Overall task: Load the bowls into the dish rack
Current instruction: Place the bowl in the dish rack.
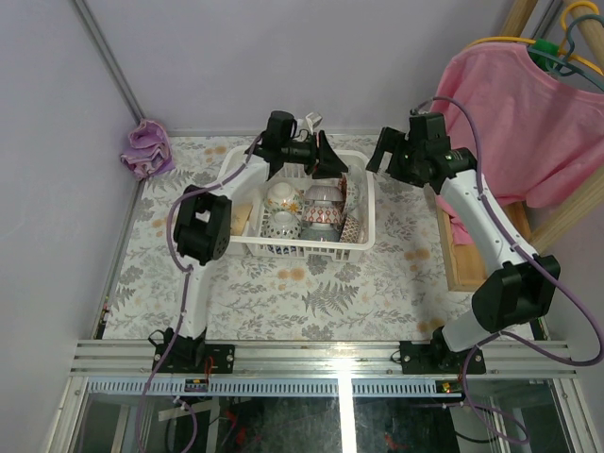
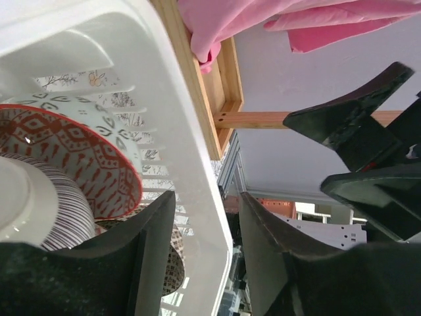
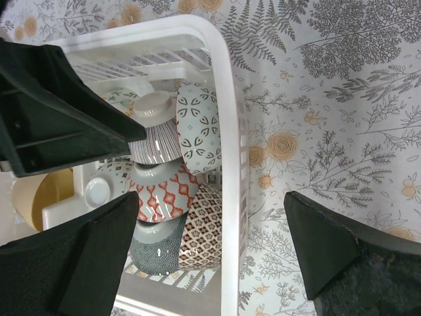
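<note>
The dish rack [image 1: 370, 209] sits mid-table on the fern-print cloth [image 1: 311, 294], toward the far side. The bowls [image 1: 323, 194] are all inside it, packed on edge in the main bay. About seven show from above, but they overlap, so the exact count is unclear. The right wrist view is clearest: among others, leaf-pattern bowl [image 3: 197, 125], striped bowl [image 3: 154, 137], red-diamond bowl [image 3: 164, 194], brown checked bowl [image 3: 205, 227], and a dark bowl [image 3: 154, 249] lowest, half covered. A yellowish thing [image 3: 31, 194] lies in the side compartment, partly behind black fingers; can't tell what it is.

The left gripper [image 1: 330, 156] hangs over the rack's far right corner, jaws parted, nothing pinched. In its own camera the rack wall runs through the gap; touching or not, can't tell. The right gripper [image 1: 380, 151] hovers just outside the rack's right wall, above the cloth, jaws spread wide, empty.

A pink garment [image 1: 528, 113] hangs at the right on hangers [image 1: 566, 38], cut off by the frame edge, over a wooden frame [image 1: 462, 260]. A purple rag [image 1: 144, 149] is bunched at the far left corner.
</note>
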`<state>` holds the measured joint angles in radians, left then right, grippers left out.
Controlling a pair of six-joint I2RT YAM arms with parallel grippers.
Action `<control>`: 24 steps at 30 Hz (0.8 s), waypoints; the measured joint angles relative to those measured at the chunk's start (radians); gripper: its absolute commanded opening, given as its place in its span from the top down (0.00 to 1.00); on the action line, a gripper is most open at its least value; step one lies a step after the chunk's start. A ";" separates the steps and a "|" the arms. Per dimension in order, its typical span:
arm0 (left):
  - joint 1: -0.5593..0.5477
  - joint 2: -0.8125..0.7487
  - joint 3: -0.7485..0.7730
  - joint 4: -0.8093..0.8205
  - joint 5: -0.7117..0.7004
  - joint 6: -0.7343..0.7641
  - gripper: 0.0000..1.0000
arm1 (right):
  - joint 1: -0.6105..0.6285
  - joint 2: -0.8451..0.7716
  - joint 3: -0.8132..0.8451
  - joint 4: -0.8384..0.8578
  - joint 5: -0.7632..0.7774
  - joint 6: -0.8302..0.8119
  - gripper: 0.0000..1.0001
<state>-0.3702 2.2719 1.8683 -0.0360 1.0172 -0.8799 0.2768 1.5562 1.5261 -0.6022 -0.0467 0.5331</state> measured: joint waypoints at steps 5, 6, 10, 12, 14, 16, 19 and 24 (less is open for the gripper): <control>0.000 -0.064 0.025 -0.114 -0.059 0.093 0.11 | 0.000 -0.045 -0.018 -0.009 0.001 -0.001 0.00; 0.000 -0.077 0.032 -0.140 -0.072 0.113 0.00 | 0.000 -0.053 -0.019 -0.011 0.001 -0.001 0.00; 0.000 -0.145 0.035 -0.239 -0.124 0.172 0.00 | 0.000 -0.103 -0.034 -0.022 0.003 -0.003 0.01; 0.000 -0.185 0.035 -0.283 -0.143 0.203 0.00 | 0.000 -0.132 -0.044 -0.028 0.005 -0.006 0.00; 0.000 -0.231 0.034 -0.330 -0.172 0.230 0.00 | 0.000 -0.162 -0.054 -0.042 0.010 -0.007 0.00; 0.000 -0.281 0.027 -0.377 -0.207 0.256 0.00 | 0.000 -0.193 -0.062 -0.054 0.012 -0.010 0.00; -0.001 -0.374 -0.004 -0.447 -0.279 0.283 0.00 | 0.000 -0.243 -0.079 -0.063 0.025 -0.016 0.01; -0.002 -0.589 -0.148 -0.536 -0.455 0.299 0.00 | 0.002 -0.395 -0.197 -0.032 0.035 -0.055 0.00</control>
<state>-0.3725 1.6825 1.7206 -0.5716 0.5617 -0.5812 0.2783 1.1614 1.3293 -0.6342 -0.0116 0.4782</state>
